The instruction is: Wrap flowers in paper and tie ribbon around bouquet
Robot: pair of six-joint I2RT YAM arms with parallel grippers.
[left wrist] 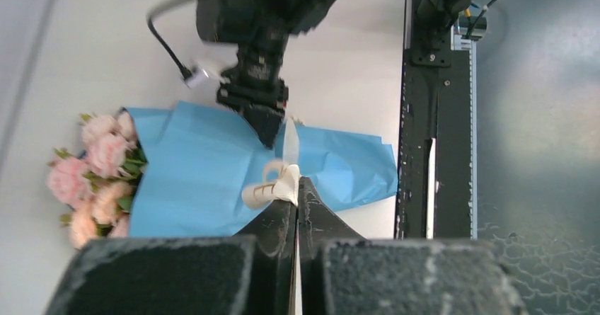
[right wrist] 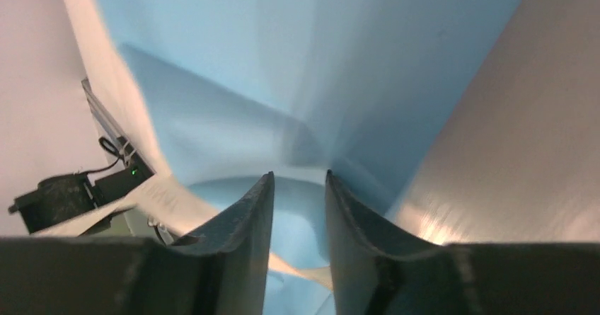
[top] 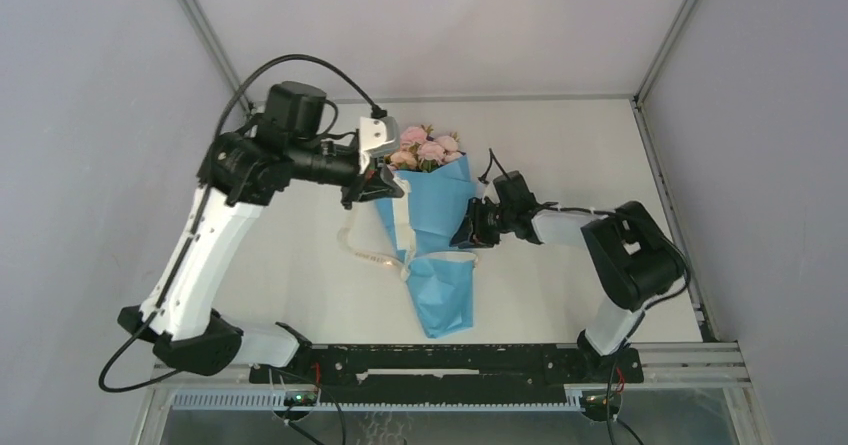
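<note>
Two grippers flank the bouquet [top: 432, 215], which lies on the bench [top: 560, 145] in the top view. Its flowers [top: 428, 150] point to 12 o'clock and the narrow end of the paper [top: 445, 295] to 6 o'clock. The wrapping looks done, and the ribbon work seems to be the step in hand.

The left gripper [left wrist: 297, 187] is clenched on the ribbon [left wrist: 272, 187], pinching a small cream fold at its very tips. It hangs above the cone's 10 o'clock edge. From there the ribbon drops nearly straight down over the paper to the cone's waist, then crosses it toward 3 o'clock. Holding that end up, off the bench, probably leaves it free to be led around the cone.

The right gripper [top: 468, 227] is moving at the cone's 3 o'clock side, nose down close to the paper, its jaws opening. Its wrist view shows the jaws parted with blue paper in the gap and a cream strand running just beside and under them. That strand is not clamped in the jaws.

The ribbon is draped over the waist, not cinched, and no knot shows. A hard pull from the left could drag the light cone sideways.
</note>
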